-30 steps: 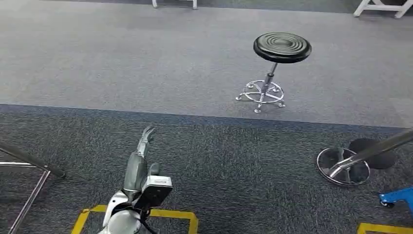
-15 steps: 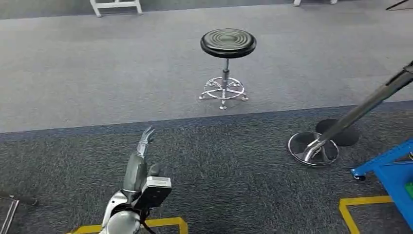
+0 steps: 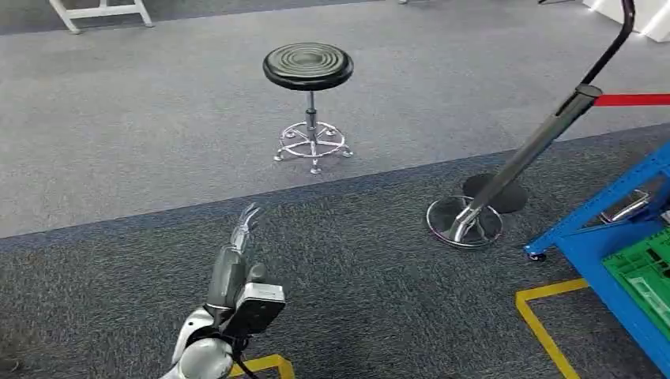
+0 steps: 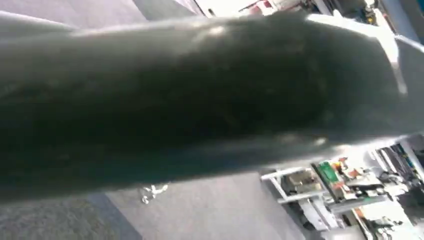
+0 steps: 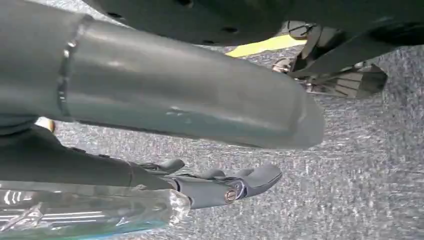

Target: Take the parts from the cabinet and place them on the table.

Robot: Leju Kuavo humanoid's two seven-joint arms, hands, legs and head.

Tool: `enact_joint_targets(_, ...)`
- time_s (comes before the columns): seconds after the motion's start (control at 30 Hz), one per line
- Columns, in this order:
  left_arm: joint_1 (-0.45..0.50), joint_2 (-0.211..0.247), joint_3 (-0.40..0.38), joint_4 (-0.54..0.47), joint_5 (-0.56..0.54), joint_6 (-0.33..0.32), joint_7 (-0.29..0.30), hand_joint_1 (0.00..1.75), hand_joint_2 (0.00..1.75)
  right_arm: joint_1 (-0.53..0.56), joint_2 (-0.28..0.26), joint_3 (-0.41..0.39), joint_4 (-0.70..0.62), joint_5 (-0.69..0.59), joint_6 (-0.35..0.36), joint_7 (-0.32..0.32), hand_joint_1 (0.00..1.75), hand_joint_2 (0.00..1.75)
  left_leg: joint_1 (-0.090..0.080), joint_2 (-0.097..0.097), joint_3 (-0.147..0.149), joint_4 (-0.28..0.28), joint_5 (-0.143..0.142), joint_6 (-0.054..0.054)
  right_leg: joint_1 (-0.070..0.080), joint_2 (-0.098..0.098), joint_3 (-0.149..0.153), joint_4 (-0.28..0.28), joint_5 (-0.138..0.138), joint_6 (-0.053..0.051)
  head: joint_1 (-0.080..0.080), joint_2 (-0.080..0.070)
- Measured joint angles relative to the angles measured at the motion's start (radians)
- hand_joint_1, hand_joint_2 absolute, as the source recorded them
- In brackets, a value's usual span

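My left hand (image 3: 244, 227) hangs over the dark carpet (image 3: 371, 260), fingers loosely apart, holding nothing. My right hand (image 5: 220, 186) grips a clear plastic-wrapped part (image 5: 90, 212). I judge I'm carrying it from the cabinet. Beyond stand a black stool (image 3: 308, 66), a barrier post (image 3: 513, 170) and a blue rack (image 3: 608, 253). Next: find the table.

We are finding no readable text, label, number or brand anywhere; the small marking on the left arm's wrist box (image 3: 254, 306) is blurring beyond reading.
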Motion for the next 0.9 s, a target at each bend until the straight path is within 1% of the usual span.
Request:
enact_joint_targets(0.03,-0.001,-0.001,0.000,0.000,0.001,-0.002,-0.002,0.00,0.00,-0.007,0.000,0.000,0.000,0.000,0.000,-0.005,0.00,0.00,-0.009,0.010,0.002,0.001,-0.004,-0.006,0.015,-0.035,0.019,-0.032,-0.022,-0.005,0.000,0.000)
enact_joint_targets(0.07,-0.004,-0.001,0.000,0.001,0.002,-0.003,-0.003,0.00,0.00,-0.011,0.000,-0.001,0.000,0.000,-0.002,-0.010,0.00,0.00,-0.011,0.020,0.002,0.005,-0.005,-0.011,0.011,-0.015,0.020,-0.035,-0.012,-0.019,-0.004,0.000)
enact_joint_targets(0.13,-0.006,-0.002,-0.001,0.003,0.003,-0.006,-0.005,0.00,0.00,-0.010,0.000,-0.005,0.000,-0.003,-0.003,-0.012,0.00,0.00,-0.010,0.038,0.006,0.002,-0.006,-0.019,0.015,0.005,0.013,-0.030,-0.015,-0.028,-0.002,0.000)
enact_joint_targets(0.17,-0.007,-0.004,-0.001,0.005,0.006,-0.007,-0.005,0.00,0.00,-0.008,0.000,-0.008,0.000,-0.008,-0.003,-0.012,0.00,0.00,-0.010,0.049,0.011,0.002,-0.009,-0.025,0.014,0.017,0.014,-0.033,-0.013,-0.036,-0.001,0.000)
enact_joint_targets(0.2,-0.010,-0.005,0.000,0.005,0.010,-0.008,-0.005,0.00,0.00,-0.007,0.000,-0.012,0.000,-0.013,-0.003,-0.011,0.00,0.00,-0.005,0.027,0.011,0.007,-0.020,-0.035,0.005,0.028,0.020,-0.039,-0.007,-0.045,-0.002,0.000)
enact_joint_targets(0.23,-0.012,-0.005,-0.001,0.006,0.011,-0.009,-0.006,0.00,0.00,-0.005,0.000,-0.016,0.000,-0.017,-0.003,-0.007,0.00,0.00,-0.001,-0.025,0.000,0.039,-0.047,-0.038,0.005,0.037,0.020,-0.039,-0.007,-0.049,-0.006,0.000)
enact_joint_targets(0.27,-0.011,-0.004,-0.001,0.006,0.011,-0.009,-0.006,0.00,0.00,-0.005,-0.002,-0.021,0.000,-0.020,-0.003,-0.006,0.00,0.00,0.001,-0.051,-0.031,0.107,-0.088,-0.040,0.004,0.049,0.019,-0.039,-0.006,-0.054,-0.010,0.000)
enact_joint_targets(0.3,-0.010,-0.002,0.000,0.009,0.013,-0.009,-0.006,0.00,0.00,-0.006,-0.002,-0.025,0.000,-0.023,-0.004,-0.005,0.00,0.00,0.002,-0.062,-0.069,0.188,-0.127,-0.041,0.005,0.062,0.019,-0.039,-0.006,-0.056,-0.011,0.000)
enact_joint_targets(0.33,-0.008,0.000,0.000,0.012,0.013,-0.009,-0.006,0.00,0.00,-0.006,-0.002,-0.026,0.000,-0.024,-0.004,-0.005,0.00,0.00,0.002,-0.068,-0.105,0.264,-0.154,-0.042,0.006,0.076,0.019,-0.039,-0.006,-0.056,-0.011,0.000)
enact_joint_targets(0.37,-0.008,0.002,0.000,0.015,0.013,-0.009,-0.006,0.00,0.00,-0.005,-0.002,-0.028,0.000,-0.024,-0.004,-0.005,0.00,0.00,0.001,-0.071,-0.131,0.309,-0.159,-0.041,0.007,0.093,0.020,-0.039,-0.006,-0.056,-0.011,0.000)
enact_joint_targets(0.4,-0.008,0.003,0.000,0.018,0.013,-0.009,-0.006,0.00,0.00,-0.003,-0.002,-0.031,0.000,-0.025,-0.003,-0.005,0.00,0.00,0.001,-0.071,-0.134,0.304,-0.138,-0.039,0.007,0.108,0.021,-0.038,-0.006,-0.056,-0.010,0.000)
enact_joint_targets(0.43,-0.008,0.003,0.000,0.019,0.013,-0.009,-0.006,0.00,0.00,-0.002,-0.002,-0.031,0.000,-0.025,-0.003,-0.004,0.00,0.00,0.001,-0.074,-0.119,0.263,-0.098,-0.035,0.008,0.124,0.022,-0.038,-0.006,-0.056,-0.011,0.000)
enact_joint_targets(0.47,-0.008,0.003,0.000,0.020,0.013,-0.009,-0.006,0.00,0.00,-0.001,-0.002,-0.032,0.000,-0.026,-0.003,-0.003,0.00,0.00,0.001,-0.084,-0.084,0.181,-0.041,-0.029,0.008,0.141,0.025,-0.037,-0.006,-0.056,-0.011,0.000)
enact_joint_targets(0.5,-0.009,0.003,0.000,0.020,0.013,-0.009,-0.006,0.00,0.00,-0.001,-0.002,-0.033,0.000,-0.027,-0.004,0.000,0.00,0.00,0.001,-0.107,-0.047,0.096,0.006,-0.022,0.008,0.156,0.027,-0.037,-0.007,-0.055,-0.011,0.000)
enact_joint_targets(0.53,-0.009,0.003,0.000,0.020,0.013,-0.009,-0.006,0.00,0.00,-0.001,-0.001,-0.035,0.000,-0.028,-0.005,0.003,0.00,0.00,0.003,-0.162,-0.025,0.038,0.021,-0.013,0.006,0.166,0.024,-0.036,-0.007,-0.052,-0.010,0.000)
enact_joint_targets(0.57,-0.009,0.004,0.000,0.021,0.013,-0.009,-0.006,0.00,0.00,-0.004,-0.001,-0.038,0.000,-0.029,-0.008,0.006,0.00,0.00,0.009,-0.166,-0.015,0.015,0.014,-0.011,0.011,0.181,0.017,-0.029,-0.009,-0.047,-0.008,0.000)
enact_joint_targets(0.6,-0.009,0.004,0.000,0.022,0.014,-0.009,-0.006,0.00,0.00,-0.003,-0.001,-0.040,0.000,-0.029,-0.008,0.006,0.00,0.00,0.005,-0.159,-0.016,0.015,0.007,-0.017,0.005,0.188,0.009,-0.030,-0.006,-0.039,-0.011,0.000)
enact_joint_targets(0.63,-0.010,0.004,0.000,0.023,0.014,-0.010,-0.006,0.00,0.00,0.001,-0.001,-0.041,0.000,-0.029,-0.010,0.006,0.00,0.00,0.001,-0.153,-0.016,0.014,0.007,-0.015,0.001,0.197,0.007,-0.034,-0.004,-0.032,-0.009,0.000)
enact_joint_targets(0.67,-0.010,0.003,0.000,0.023,0.014,-0.010,-0.006,0.00,0.00,0.006,-0.001,-0.041,0.000,-0.029,-0.011,0.006,0.00,0.00,0.001,-0.143,-0.014,0.009,0.010,-0.011,0.000,0.209,0.005,-0.038,-0.001,-0.022,-0.010,0.000)
enact_joint_targets(0.7,-0.010,0.000,-0.001,0.023,0.014,-0.012,-0.006,0.00,0.00,0.008,-0.007,-0.043,0.000,-0.029,-0.013,0.007,0.00,0.00,0.012,-0.127,-0.009,-0.004,0.016,-0.004,0.000,0.199,-0.004,-0.034,-0.004,-0.020,-0.011,0.000)
enact_joint_targets(0.73,-0.010,-0.002,-0.002,0.024,0.014,-0.012,-0.006,0.00,0.00,0.008,-0.003,-0.044,0.000,-0.028,-0.014,0.007,0.00,0.00,0.011,-0.114,-0.007,-0.006,0.017,0.000,0.008,0.127,-0.018,-0.007,-0.022,-0.016,-0.005,0.000)
enact_joint_targets(0.77,-0.009,-0.003,-0.002,0.024,0.014,-0.012,-0.007,0.00,0.00,0.004,-0.003,-0.045,0.000,-0.028,-0.014,0.007,0.00,0.00,0.010,-0.101,-0.007,-0.006,0.016,0.001,0.005,0.090,-0.050,0.051,-0.054,-0.011,0.008,0.000)
enact_joint_targets(0.8,-0.007,-0.002,-0.002,0.026,0.014,-0.013,-0.007,0.00,0.00,0.000,-0.002,-0.045,0.000,-0.027,-0.015,0.007,0.00,0.00,0.008,-0.085,-0.007,-0.006,0.015,0.003,0.004,0.071,-0.091,0.129,-0.090,-0.007,0.007,0.000)
enact_joint_targets(0.83,-0.004,0.001,-0.001,0.028,0.013,-0.012,-0.006,0.00,0.00,-0.001,-0.002,-0.046,0.000,-0.027,-0.015,0.007,0.00,0.00,0.006,-0.067,-0.007,-0.006,0.014,0.004,0.002,0.064,-0.133,0.209,-0.121,-0.004,0.006,0.000)
enact_joint_targets(0.87,-0.003,0.002,-0.002,0.029,0.011,-0.013,-0.005,0.00,0.00,-0.001,-0.002,-0.046,0.000,-0.026,-0.017,0.006,0.00,0.00,0.005,-0.052,-0.007,-0.005,0.012,0.004,0.001,0.061,-0.161,0.262,-0.134,0.000,0.008,0.000)
enact_joint_targets(0.9,-0.003,0.002,-0.002,0.031,0.010,-0.014,-0.003,0.00,0.00,0.000,-0.002,-0.046,0.000,-0.026,-0.018,0.005,0.00,0.00,0.004,-0.039,-0.006,-0.005,0.010,0.004,0.001,0.060,-0.161,0.264,-0.120,0.001,0.007,0.000)
